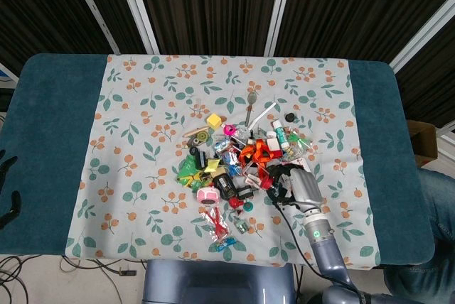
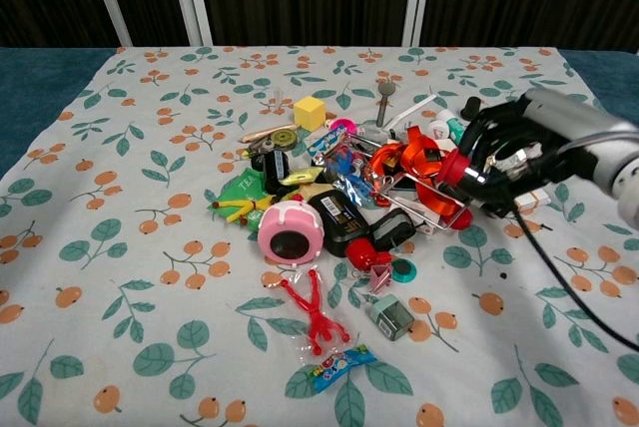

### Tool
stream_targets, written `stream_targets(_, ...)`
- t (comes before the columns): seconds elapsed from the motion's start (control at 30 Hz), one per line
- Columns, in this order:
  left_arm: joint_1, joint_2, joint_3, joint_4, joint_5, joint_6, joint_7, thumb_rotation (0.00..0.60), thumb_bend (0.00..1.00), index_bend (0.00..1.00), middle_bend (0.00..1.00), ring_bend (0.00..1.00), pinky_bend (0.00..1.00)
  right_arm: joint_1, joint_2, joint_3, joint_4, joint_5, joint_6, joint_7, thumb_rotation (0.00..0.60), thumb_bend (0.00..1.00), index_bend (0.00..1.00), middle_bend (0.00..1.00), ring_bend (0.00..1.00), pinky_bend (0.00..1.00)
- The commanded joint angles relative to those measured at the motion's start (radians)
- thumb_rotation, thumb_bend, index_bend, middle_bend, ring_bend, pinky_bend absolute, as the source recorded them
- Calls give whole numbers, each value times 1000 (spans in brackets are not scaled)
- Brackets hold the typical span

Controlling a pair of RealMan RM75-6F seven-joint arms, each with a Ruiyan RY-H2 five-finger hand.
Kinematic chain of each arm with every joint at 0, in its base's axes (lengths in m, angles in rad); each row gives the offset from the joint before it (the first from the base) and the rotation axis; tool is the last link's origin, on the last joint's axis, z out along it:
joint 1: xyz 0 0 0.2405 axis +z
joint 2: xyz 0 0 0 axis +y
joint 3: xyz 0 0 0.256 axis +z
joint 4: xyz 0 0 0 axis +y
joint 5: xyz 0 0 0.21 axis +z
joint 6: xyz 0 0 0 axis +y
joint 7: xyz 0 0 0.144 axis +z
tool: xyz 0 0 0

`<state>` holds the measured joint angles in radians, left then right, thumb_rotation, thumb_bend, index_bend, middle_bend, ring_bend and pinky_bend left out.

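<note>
Risk lies in the tangle: we see the right hand (image 2: 509, 153) gripping a round red object (image 2: 451, 170) at the pile (image 2: 339, 198), so neighbours could snag and spill across the table (image 1: 50, 126).

"TEA" reads on green packet (image 2: 235, 188); other labels too small to read.

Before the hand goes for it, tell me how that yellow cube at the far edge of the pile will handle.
The yellow cube looks rigid with flat faces, so it likely slides rather than rolls. Probably light for its size. It stands fairly clear at the pile's edge, so easy to reach.
</note>
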<state>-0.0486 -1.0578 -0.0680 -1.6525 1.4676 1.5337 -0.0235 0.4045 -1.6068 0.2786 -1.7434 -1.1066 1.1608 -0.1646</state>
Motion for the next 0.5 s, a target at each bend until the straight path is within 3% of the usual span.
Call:
stream_targets(0.03,0,0,1,1,1,0,-1,600,583,103,0,32,73,-13,160,109,-136,67,-69,145,600,388,576,624,310,244)
stream_targets(0.27,0,-2,1,0,3,2,2,600,583,103,0,32,74,-34,319,207,-210,109,-165,375,600,388,576,623,310,244)
stream_targets(0.5,1,-3,2,1,6,4,3,600,583,103,0,32,74,-68,418,282,-218,103,-227,613,600,387,576,622,310,244)
